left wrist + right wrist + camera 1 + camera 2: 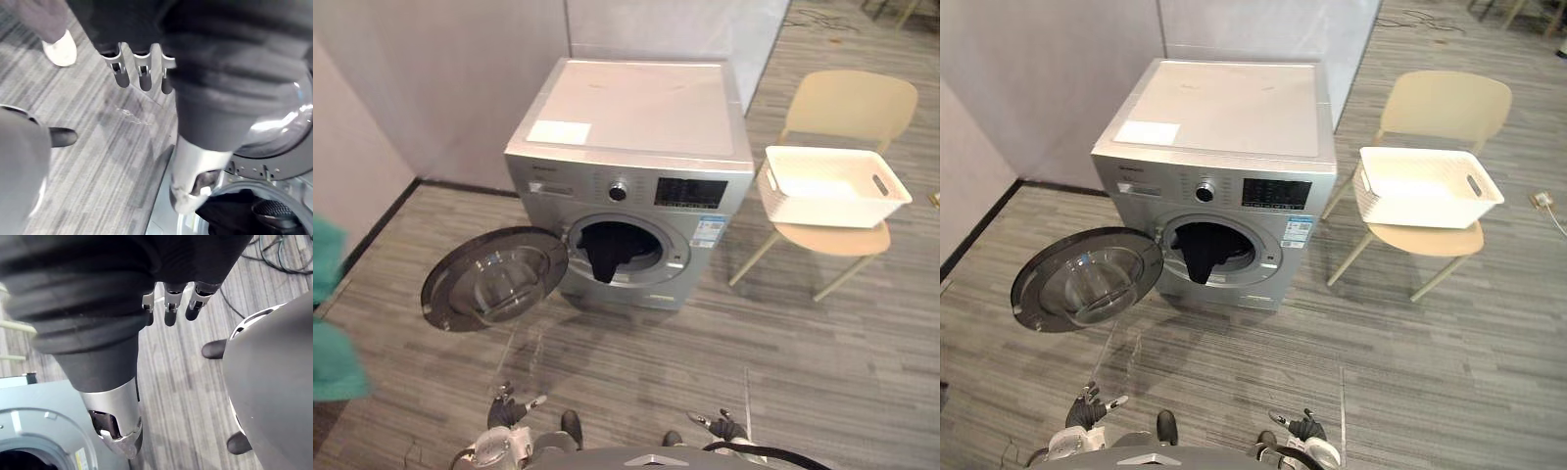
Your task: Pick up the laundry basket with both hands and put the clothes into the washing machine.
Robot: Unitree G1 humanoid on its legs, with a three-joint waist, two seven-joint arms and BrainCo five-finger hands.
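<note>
Mock laundry corner in an office or lab space, not a home. Plain grey partition panels (440,78) back a lone washing machine (626,147) on grey plank-pattern floor (803,343). A beige chair (852,103) beside it carries the laundry basket (832,208).

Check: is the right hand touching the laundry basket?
Apart. Left eye view: the laundry basket sits on the chair, the right hand hangs low near the robot, bare floor between them.

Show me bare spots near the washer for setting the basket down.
The silver washing machine's flat top is bare except a white sheet at one front corner. The grey plank floor is free between the machine's front and the beige chair. Crowded: the open round door juts out at the machine's front left; the white plastic laundry basket covers the chair seat.
</note>
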